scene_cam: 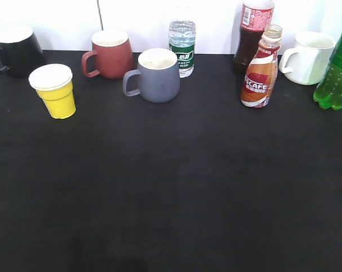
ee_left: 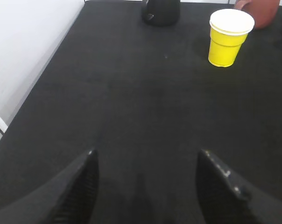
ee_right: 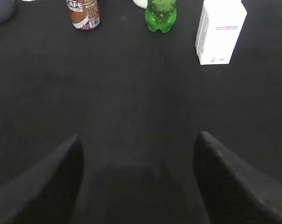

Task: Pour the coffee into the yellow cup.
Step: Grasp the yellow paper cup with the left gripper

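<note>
Both grippers, left [ee_left: 145, 161] and right [ee_right: 138, 154], hung spread and empty. The uncapped coffee [scene_cam: 261, 71] could tip and spill if gripped clumsily. The light yellow cup [scene_cam: 55, 90] could topple while being filled.

Lab-style black tabletop [scene_cam: 171, 198], white wall [scene_cam: 46, 14]

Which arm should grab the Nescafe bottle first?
Right, probably. The small curvy plastic Nescafe coffee bottle stands on the right side of the black table and shows ahead of the open right gripper. The left gripper, also open, faces the small yellow disposable cup.
</note>
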